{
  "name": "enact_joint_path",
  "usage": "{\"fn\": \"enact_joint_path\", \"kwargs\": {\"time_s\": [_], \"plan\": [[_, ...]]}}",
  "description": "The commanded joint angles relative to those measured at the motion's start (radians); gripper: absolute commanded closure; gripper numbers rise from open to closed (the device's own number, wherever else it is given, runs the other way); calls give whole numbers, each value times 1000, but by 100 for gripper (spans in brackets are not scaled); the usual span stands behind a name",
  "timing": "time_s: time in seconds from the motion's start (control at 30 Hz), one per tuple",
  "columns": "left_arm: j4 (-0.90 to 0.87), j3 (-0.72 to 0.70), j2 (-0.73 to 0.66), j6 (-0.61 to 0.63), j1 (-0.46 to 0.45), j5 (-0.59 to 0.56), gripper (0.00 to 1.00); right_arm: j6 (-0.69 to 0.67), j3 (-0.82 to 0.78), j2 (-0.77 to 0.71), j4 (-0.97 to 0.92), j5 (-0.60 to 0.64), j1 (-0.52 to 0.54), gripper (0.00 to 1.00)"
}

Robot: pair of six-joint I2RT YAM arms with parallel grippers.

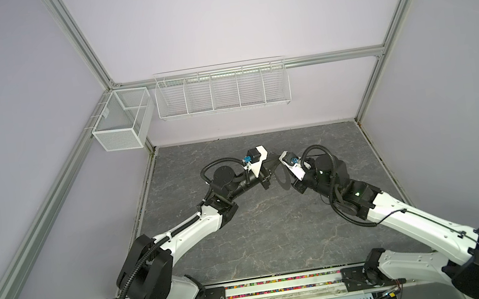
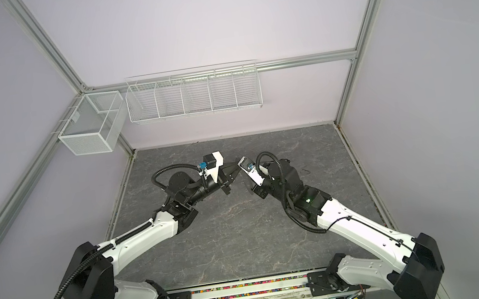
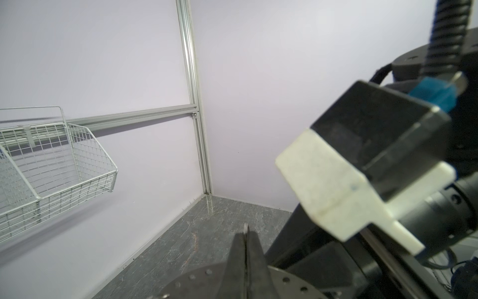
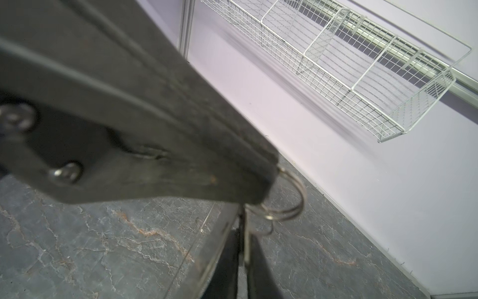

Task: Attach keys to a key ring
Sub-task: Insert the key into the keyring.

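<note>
Inside the lilac-walled, aluminium-framed cell, a grey marbled surface (image 1: 276,246) fills the floor in both top views. Across it the left arm (image 1: 192,228) reaches in from 7 o'clock and the right arm (image 1: 414,218) from 5 o'clock. Their wrists meet above the middle of the surface, a little toward 12 o'clock. On the back wall at 12 o'clock hangs a long white wire basket (image 1: 222,96) split into five compartments, and at 10 o'clock a white mesh box (image 1: 119,138) hangs from the side rail. The left claw (image 3: 245,236) has its fingers pressed together on the key ring (image 3: 196,281), a small double-turn silvery wire loop, held up on edge above the surface between the two wrists. The right claw (image 4: 273,178) comes at that ring from the 3 o'clock side. Its fingers (image 4: 181,160) are close beside the loop (image 4: 300,202), which sticks out past the left claw's black fingertips.
</note>
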Motion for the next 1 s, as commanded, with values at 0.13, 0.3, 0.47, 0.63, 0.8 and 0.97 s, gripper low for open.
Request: {"fn": "enact_joint_path", "kwargs": {"time_s": [0.13, 0.3, 0.47, 0.63, 0.8, 0.97], "plan": [[119, -13, -20, -91, 77, 186, 100, -76, -10, -87, -73, -83, 5, 68], [94, -14, -21, -112, 105, 298, 100, -130, -10, -175, -190, -210, -37, 60], [105, -5, -8, -128, 107, 397, 100, -16, 20, -182, -159, -506, -142, 58], [100, 8, 4, -138, 107, 454, 100, -15, 54, -147, -162, -564, -163, 65], [71, 6, -4, -126, 107, 461, 100, -12, 105, -106, -192, -640, -173, 71], [11, 7, -20, -82, 107, 465, 100, -16, 96, -118, -179, -638, -176, 71]]}}
